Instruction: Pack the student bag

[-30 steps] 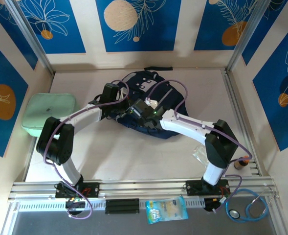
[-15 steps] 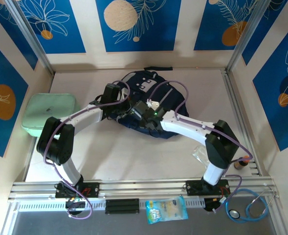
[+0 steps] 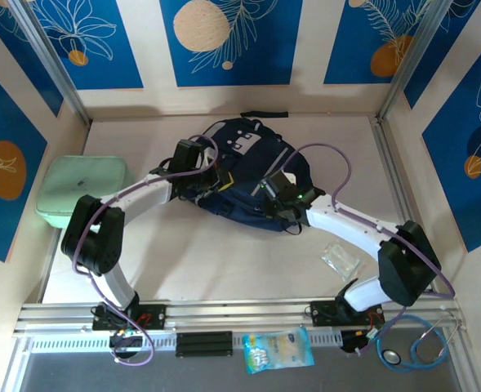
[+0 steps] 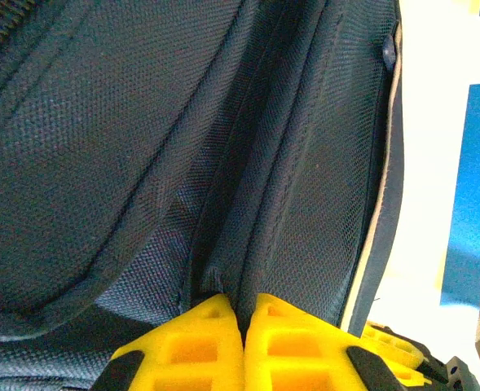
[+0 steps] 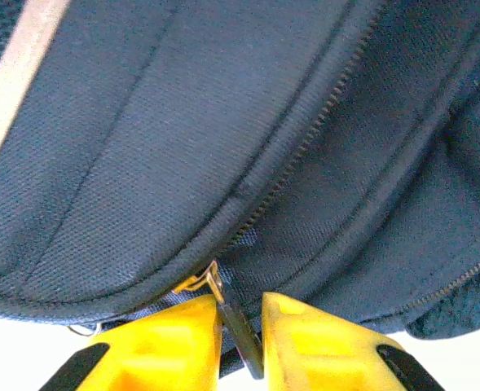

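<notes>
Lying flat on the surface (image 3: pixel 224 253), the bag (image 3: pixel 244 155) spread out between the two hands and beyond them, its black handle (image 3: pixel 264 114) at the end farthest from both. The left hand (image 4: pixel 244 314) was clenched, its yellow fingers (image 4: pixel 191 350) pressed together with a fold (image 4: pixel 215 269) of the bag's navy mesh cloth nipped between their tips. Ahead of that hand the cloth rose in long ridges and seams, and off to its right ran the bag's pale edge. The right hand (image 5: pixel 241 314) sat at the bag's near side with its fingers close together and the dark pull (image 5: pixel 238 334) standing in the narrow gap between them. Whether they pinched the pull or merely flanked it, I could not tell. A small metal ring (image 5: pixel 203 281) joined the pull to the zipper (image 5: pixel 321 130), which ran away from the right hand up and to its right across the cloth. A mint case (image 3: pixel 83 189) lay well off to the left of the left hand, apart from the bag. Behind the right hand, back towards its arm's base, a clear pouch (image 3: pixel 340 260) rested on the surface. Farther back, past the rail, lay a snack packet (image 3: pixel 278 349) and a stethoscope (image 3: pixel 416 347).
</notes>
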Controlling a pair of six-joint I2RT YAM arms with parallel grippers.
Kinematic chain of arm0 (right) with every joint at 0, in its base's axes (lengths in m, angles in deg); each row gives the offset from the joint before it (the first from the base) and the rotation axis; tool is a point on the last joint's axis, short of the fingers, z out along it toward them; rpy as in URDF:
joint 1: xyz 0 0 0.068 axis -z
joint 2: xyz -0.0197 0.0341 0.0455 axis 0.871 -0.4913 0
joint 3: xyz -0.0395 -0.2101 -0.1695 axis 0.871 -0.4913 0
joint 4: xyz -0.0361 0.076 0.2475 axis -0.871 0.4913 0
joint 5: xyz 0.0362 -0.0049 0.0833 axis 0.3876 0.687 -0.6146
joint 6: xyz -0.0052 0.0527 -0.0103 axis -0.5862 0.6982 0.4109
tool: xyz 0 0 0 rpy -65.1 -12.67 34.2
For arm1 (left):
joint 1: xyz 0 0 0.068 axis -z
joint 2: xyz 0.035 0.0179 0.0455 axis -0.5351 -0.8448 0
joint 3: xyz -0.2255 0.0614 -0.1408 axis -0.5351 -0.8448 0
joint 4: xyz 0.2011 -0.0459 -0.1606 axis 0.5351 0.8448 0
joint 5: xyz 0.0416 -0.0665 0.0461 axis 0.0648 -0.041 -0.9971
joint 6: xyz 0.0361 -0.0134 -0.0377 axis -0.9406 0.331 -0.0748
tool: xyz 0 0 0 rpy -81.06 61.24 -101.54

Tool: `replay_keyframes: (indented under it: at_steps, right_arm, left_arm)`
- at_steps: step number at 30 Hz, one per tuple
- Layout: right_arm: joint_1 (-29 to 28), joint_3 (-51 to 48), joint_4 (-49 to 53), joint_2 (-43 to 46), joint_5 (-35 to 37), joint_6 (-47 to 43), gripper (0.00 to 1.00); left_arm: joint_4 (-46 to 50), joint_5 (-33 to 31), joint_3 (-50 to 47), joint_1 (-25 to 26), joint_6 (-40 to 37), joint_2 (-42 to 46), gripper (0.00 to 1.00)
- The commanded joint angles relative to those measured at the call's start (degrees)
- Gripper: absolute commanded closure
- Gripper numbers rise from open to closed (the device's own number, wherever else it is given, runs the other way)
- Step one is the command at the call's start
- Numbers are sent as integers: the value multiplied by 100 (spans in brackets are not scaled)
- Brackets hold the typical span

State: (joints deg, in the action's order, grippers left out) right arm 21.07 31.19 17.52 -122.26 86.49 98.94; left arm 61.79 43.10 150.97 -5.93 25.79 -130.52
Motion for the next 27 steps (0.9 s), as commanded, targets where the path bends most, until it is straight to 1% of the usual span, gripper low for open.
replay_keyframes:
  at_steps: [1,5,8,11,13,14,18,22,25,27]
  right_arm:
    - [100,40,-233,-103,-323,-869,81]
    - [216,71,-179,-93,-194,-1113,91]
    - [563,-114,-302,82,-168,-1219,97]
    - [969,-279,-723,197,-845,-1798,99]
    - [1033,-171,-844,123,-1515,-2335,100]
    - [984,-60,-791,37,-1689,-2487,100]
    - [510,411,-720,-310,-1963,-2841,100]
    - [-5,782,-924,-621,-2255,-2892,100]
    - [-257,1000,-1207,-894,-2613,-2752,100]
    - [-406,1163,-1373,-1112,-2828,-2647,100]
  left_arm:
    - [58,140,286,-84,-251,140,100]
    - [195,71,262,-164,-371,188,100]
    - [343,-44,168,-330,-541,245,100]
    - [432,-32,62,-498,-763,271,100]
    - [583,-15,72,-532,-1021,317,100]
    - [660,-64,61,-540,-1118,364,99]
    - [883,-416,-172,-622,-1264,748,71]
    - [1008,-929,-795,-840,-1013,1463,53]
    - [1205,-1376,-1318,-938,-800,2122,48]
    - [1340,-1542,-1607,-954,-684,2536,47]
